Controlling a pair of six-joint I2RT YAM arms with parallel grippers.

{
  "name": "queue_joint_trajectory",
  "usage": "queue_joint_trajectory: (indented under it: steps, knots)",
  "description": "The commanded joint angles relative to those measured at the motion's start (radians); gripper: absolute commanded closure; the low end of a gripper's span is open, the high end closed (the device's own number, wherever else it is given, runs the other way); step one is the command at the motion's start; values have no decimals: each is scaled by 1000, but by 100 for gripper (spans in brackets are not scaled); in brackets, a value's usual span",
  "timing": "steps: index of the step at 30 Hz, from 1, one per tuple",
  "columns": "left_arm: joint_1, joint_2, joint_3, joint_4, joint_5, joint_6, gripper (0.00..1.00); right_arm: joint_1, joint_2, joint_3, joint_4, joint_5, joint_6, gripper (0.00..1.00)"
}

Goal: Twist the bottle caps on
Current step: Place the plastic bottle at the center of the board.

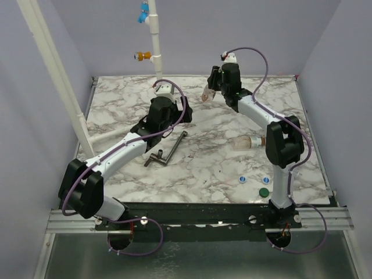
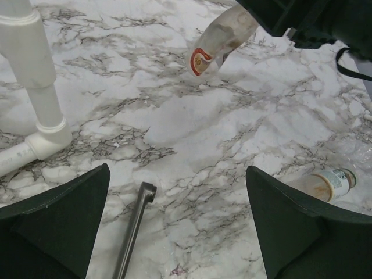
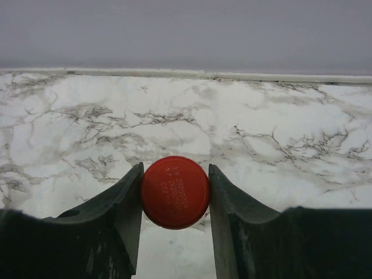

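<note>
Red cap is clamped in the right gripper's fingers over the far table, its bottle dangling below (seemingly threaded on). The left gripper is released and empty. Next, set the bottle down.

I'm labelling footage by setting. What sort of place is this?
Probably a robotics lab test cell: plain walls box in a marble-patterned tabletop, and two robot arms are bolted to a metal rail at its near edge.

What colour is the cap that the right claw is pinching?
The cap is red, clearest in the right wrist view.
</note>
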Motion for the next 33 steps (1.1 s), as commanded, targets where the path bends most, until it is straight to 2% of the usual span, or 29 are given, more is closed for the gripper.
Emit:
queue_joint_trajectory:
  steps: [1, 9, 15, 27, 33]
  knots:
    - [0, -88, -10, -138, 20, -58, 1, 21, 90, -3, 178, 70, -116, 98]
    - [2, -121, 16, -207, 46, -55, 1, 25, 176, 41, 235, 88, -162, 98]
    - [4, -113, 25, -211, 49, -51, 1, 28, 170, -5, 282, 102, -186, 97]
    - [4, -94, 40, -218, 59, -41, 1, 35, 143, -115, 362, 126, -201, 76]
    - [5, -92, 44, -220, 64, -39, 1, 37, 123, -148, 377, 135, -190, 58]
